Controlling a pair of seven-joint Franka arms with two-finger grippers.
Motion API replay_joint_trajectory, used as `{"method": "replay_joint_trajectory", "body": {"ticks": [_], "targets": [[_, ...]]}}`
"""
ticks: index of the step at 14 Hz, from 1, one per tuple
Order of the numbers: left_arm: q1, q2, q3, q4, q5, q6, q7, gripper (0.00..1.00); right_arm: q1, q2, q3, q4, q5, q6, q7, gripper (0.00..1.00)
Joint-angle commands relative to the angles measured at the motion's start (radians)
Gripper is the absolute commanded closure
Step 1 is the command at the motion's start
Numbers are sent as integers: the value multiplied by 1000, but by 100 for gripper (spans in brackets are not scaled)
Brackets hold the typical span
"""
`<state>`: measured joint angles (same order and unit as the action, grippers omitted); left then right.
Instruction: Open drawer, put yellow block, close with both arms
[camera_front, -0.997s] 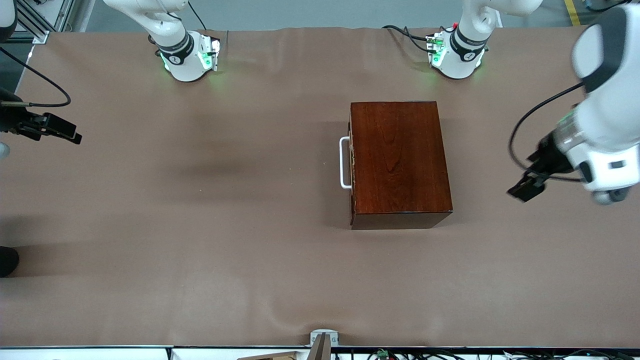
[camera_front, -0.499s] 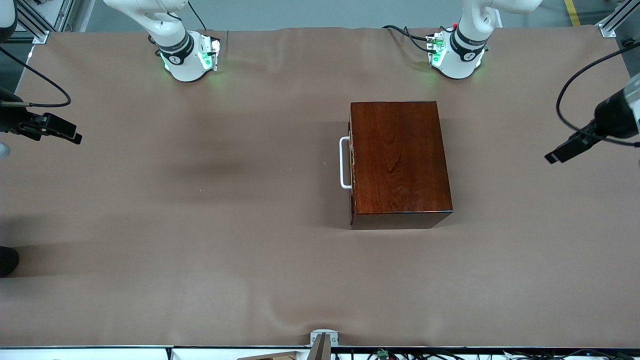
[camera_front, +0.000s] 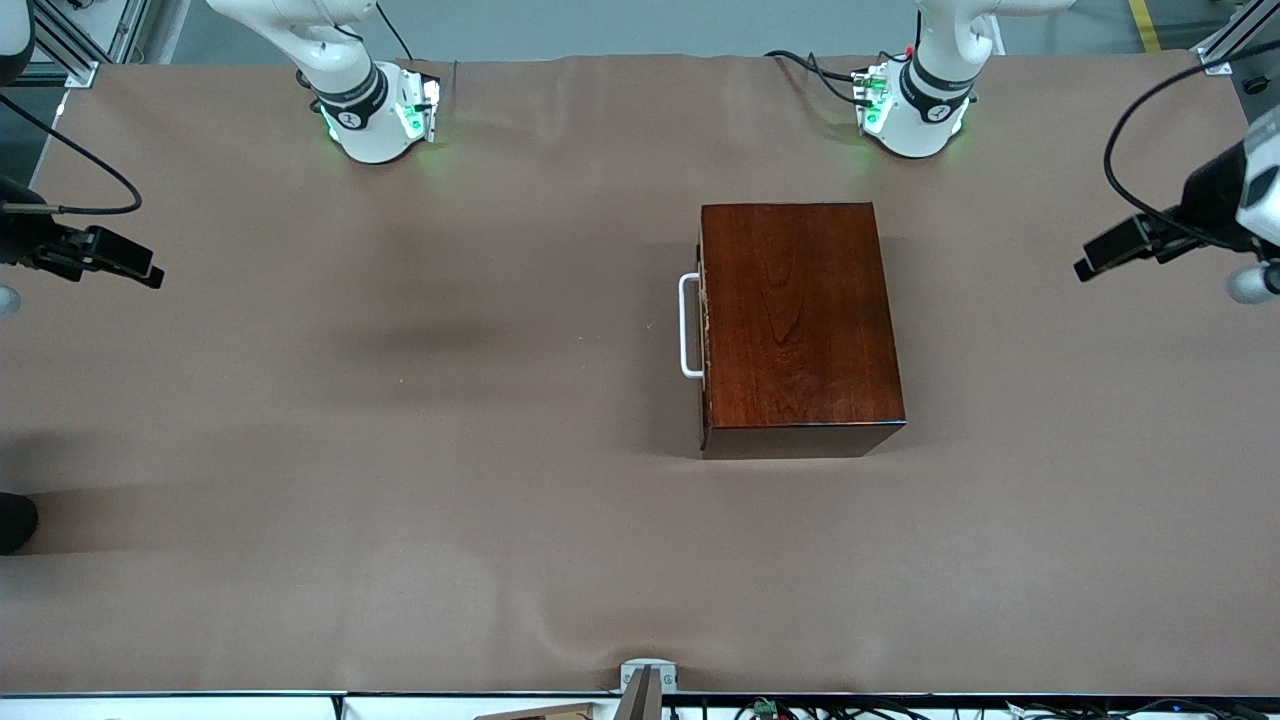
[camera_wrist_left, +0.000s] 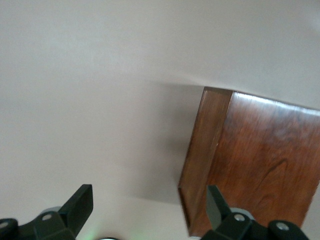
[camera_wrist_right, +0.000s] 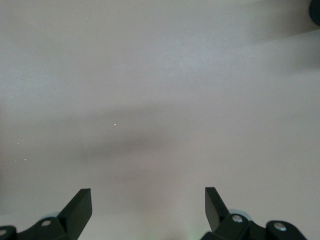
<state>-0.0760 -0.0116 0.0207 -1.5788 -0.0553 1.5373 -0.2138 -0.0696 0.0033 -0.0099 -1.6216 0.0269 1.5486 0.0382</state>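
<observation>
Drawer (camera_front: 704, 325): shut in its box (camera_front: 800, 325), mid-table toward the left arm's end. Yellow block: unseen, judged inside; task apparently complete. Left gripper (camera_wrist_left: 150, 212) and right gripper (camera_wrist_right: 148, 210): fingers apart, empty, over opposite table ends.

You get even, bright overhead light across the worktop (camera_front: 400, 560) in the front view, sharp throughout. The wooden box (camera_front: 800, 320) throws a soft shadow toward the right arm's end, and its glossy top shows faint sheen. Broad dim shadows cross the cloth. Green glow rings both bases. Your wrist views look washed-out, pale and slightly soft.
</observation>
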Motion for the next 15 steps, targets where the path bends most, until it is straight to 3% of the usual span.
{"method": "replay_joint_trajectory", "body": {"ticks": [1,7,15], "targets": [[10,-37,-41,-18,55,-20,146,0,-15,-8,10,-9,-8,-2,-4,0],[31,-76,-105,-15,60,-46,166,0,-15,-8,10,-7,-8,-1,-4,0],[38,-99,-128,-20,58,-68,178,0,-16,-12,10,-6,-8,-1,-6,0]]}}
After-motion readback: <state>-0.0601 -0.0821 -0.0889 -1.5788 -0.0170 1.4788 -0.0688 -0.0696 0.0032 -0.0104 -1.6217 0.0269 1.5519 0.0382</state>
